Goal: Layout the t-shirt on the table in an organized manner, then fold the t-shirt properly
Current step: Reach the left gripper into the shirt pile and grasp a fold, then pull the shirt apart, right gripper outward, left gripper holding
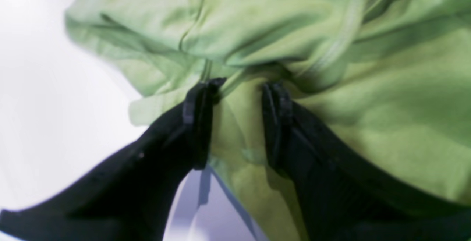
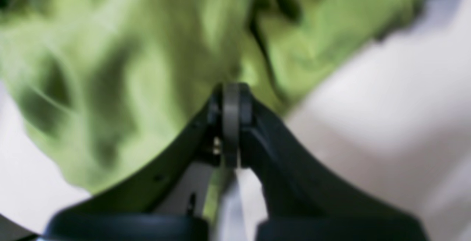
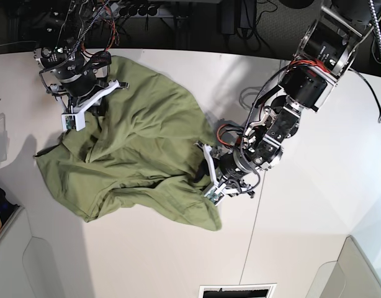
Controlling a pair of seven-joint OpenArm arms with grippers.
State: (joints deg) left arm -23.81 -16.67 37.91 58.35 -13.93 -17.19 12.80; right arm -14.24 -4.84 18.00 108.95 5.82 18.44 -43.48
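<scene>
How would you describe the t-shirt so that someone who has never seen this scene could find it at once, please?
Start from the large white table that fills the base view. Between the two black arms, on that view's left half, lies a rumpled olive-green t-shirt. It is the only cloth and the only green thing there, bunched in folds rather than spread flat.

No legible text, labels, brands or numbers in any view. Both wrist views blurred; nothing printed seen on t-shirt (image 3: 141,149) or tabletop (image 3: 302,236).
</scene>
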